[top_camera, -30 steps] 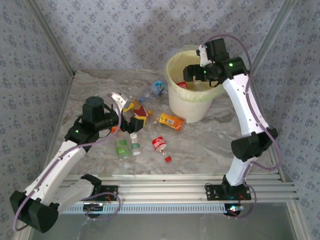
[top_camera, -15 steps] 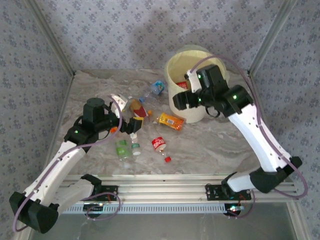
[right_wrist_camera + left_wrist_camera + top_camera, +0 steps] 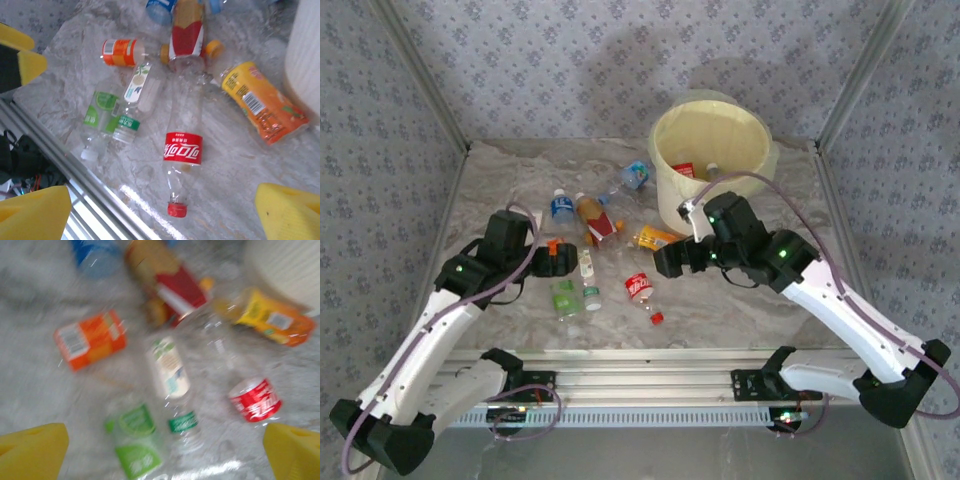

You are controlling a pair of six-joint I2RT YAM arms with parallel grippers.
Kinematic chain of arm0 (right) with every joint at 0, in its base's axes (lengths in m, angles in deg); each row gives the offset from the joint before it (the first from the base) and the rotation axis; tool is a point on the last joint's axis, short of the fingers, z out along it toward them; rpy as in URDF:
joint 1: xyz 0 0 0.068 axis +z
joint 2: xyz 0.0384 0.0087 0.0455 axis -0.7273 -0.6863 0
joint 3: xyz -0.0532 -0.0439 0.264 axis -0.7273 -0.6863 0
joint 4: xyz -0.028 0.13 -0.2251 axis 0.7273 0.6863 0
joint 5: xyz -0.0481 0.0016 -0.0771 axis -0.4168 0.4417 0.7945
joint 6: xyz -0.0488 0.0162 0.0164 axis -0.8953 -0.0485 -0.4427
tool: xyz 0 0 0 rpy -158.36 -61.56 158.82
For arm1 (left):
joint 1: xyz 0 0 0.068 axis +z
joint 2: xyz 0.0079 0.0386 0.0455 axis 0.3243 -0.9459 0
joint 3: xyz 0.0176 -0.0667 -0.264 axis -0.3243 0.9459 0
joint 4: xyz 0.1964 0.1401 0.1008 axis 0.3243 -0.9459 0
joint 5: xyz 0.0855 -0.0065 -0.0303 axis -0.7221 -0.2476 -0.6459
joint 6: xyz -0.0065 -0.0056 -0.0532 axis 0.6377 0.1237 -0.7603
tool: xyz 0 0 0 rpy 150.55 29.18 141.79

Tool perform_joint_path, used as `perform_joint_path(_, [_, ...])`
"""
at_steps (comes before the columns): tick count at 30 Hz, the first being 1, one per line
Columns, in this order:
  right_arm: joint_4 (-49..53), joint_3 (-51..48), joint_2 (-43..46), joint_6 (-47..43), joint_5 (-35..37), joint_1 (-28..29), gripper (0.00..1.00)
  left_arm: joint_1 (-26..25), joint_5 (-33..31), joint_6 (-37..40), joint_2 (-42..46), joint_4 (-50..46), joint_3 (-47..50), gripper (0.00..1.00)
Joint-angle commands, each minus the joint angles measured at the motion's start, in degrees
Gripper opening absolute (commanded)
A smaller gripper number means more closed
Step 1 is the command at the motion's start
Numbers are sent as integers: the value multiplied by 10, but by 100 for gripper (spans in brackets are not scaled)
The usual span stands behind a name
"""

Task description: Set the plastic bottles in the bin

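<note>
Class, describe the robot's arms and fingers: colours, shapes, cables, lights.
Both the left arm and right arm have white shells between black joints. A thin purple cable loops along each, and a small green light glows on a joint. The finger pads are yellow.

Both arms are the same build tbh: left arm (image 3: 432, 335) and right arm (image 3: 840, 305) are glossy white link shells with chunky black joint housings in between; a thin lilac cable (image 3: 745, 176) loops loosely along each one, running back from the jaws; tiny green status lights (image 3: 782, 253) glow on the black blocks just behind the jaws; the jaws themselves end in bright yellow, foam-looking pads (image 3: 32, 447), same deal on the right (image 3: 290, 210); at the far end from the jaws sit black base plates (image 3: 768, 380) with little tangles of wire.
</note>
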Motion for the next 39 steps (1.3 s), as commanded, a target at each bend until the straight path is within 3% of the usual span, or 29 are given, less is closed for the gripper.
perform_joint_path(1, [-46,-38,23,12,-31,6,98,-7,-57,-98,-18,-115,-9,100])
perform_joint_path(7, [-79,-75,32,14,-47,6,98,-20,-47,-130,-84,-114,34,98])
perform_joint_path(15, [-107,-118,45,13,-63,6,97,-20,-7,-153,-138,-9,96,96])
perform_joint_path(24, [-102,-149,73,20,-59,6,97,-2,-5,-137,-225,45,88,96])
perform_joint_path(39, [-103,-156,69,15,-67,-7,97,19,1,-115,-304,95,75,86])
